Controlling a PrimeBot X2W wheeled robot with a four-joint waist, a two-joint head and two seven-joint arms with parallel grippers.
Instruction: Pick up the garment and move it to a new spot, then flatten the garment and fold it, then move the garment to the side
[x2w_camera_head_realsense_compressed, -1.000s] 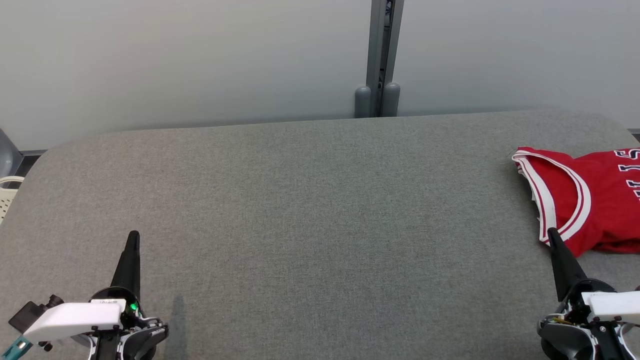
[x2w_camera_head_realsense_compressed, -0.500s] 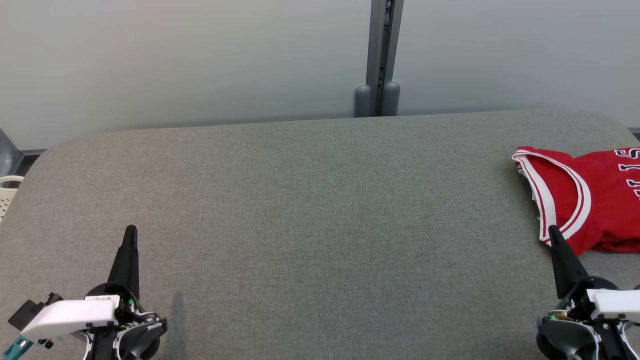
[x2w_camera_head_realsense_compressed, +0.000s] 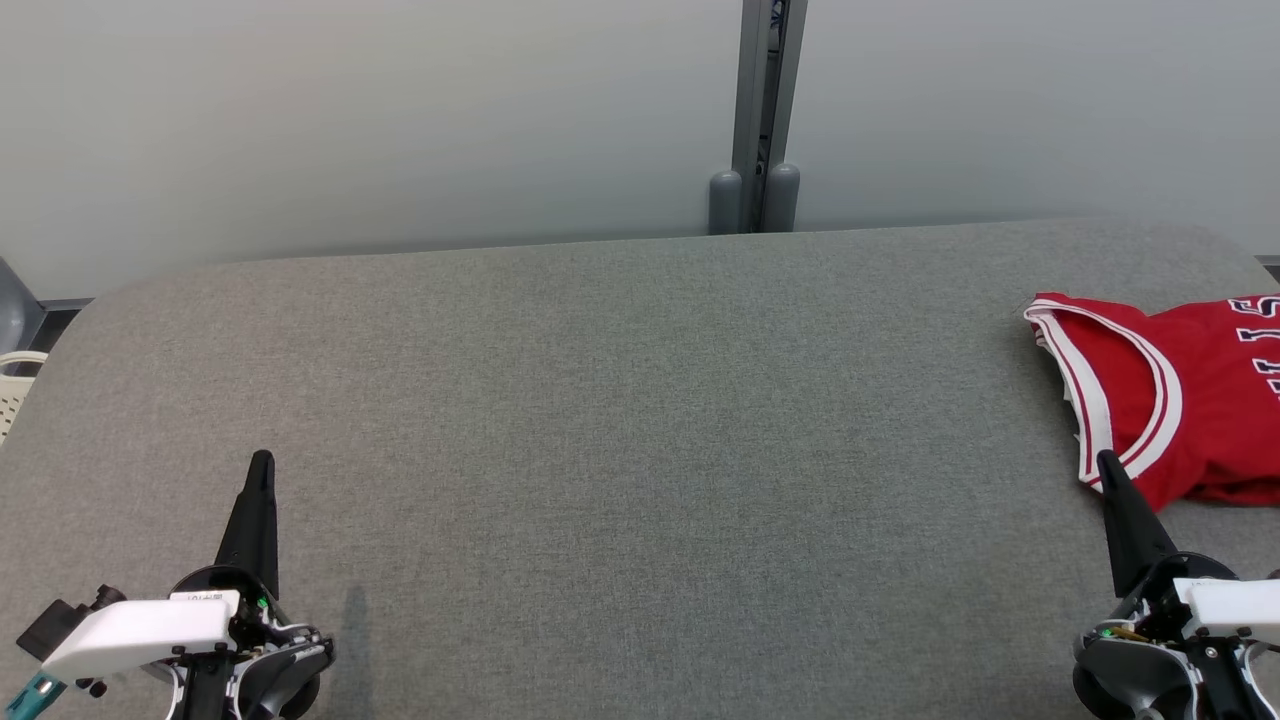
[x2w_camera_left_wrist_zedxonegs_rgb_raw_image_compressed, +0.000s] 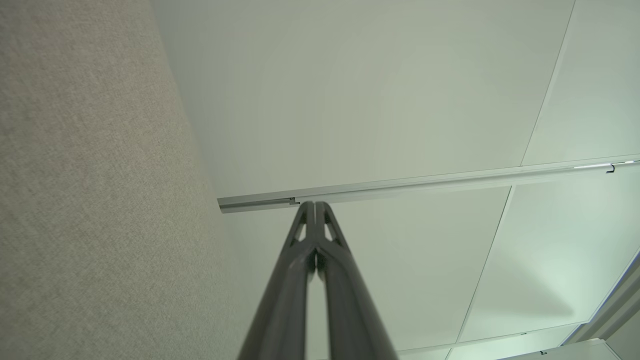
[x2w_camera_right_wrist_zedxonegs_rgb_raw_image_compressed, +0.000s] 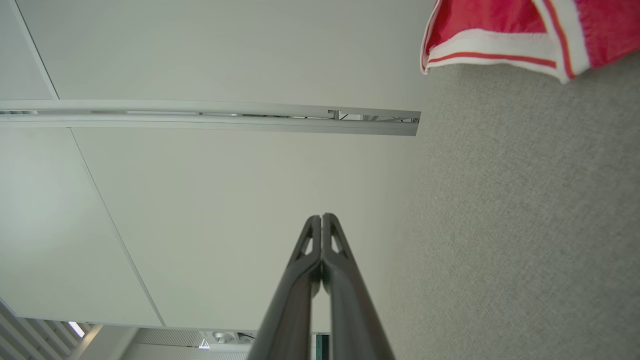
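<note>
The garment (x2w_camera_head_realsense_compressed: 1175, 395) is a red jersey with white trim and dark lettering, lying loosely bunched at the far right of the grey table (x2w_camera_head_realsense_compressed: 640, 420) and running past the frame's edge. In the right wrist view its trimmed corner (x2w_camera_right_wrist_zedxonegs_rgb_raw_image_compressed: 505, 35) lies beyond the fingers. My right gripper (x2w_camera_head_realsense_compressed: 1104, 462) is shut and holds nothing; its tip sits just short of the jersey's near hem. At the lower left my left gripper (x2w_camera_head_realsense_compressed: 262, 460) is shut too, over bare fabric, far from the jersey. Both wrist views show the fingertips pressed together, left (x2w_camera_left_wrist_zedxonegs_rgb_raw_image_compressed: 314, 204) and right (x2w_camera_right_wrist_zedxonegs_rgb_raw_image_compressed: 321, 216).
A pale wall runs behind the table, with a grey vertical post (x2w_camera_head_realsense_compressed: 762, 120) at the back centre. A white slatted basket (x2w_camera_head_realsense_compressed: 12, 385) peeks in beyond the table's left edge. Grey fabric spreads wide between the two grippers.
Both grippers shifted slightly between the first earlier frame and the second, the left tip rising a little in view. Since then nothing has moved. The jersey lies as before.
</note>
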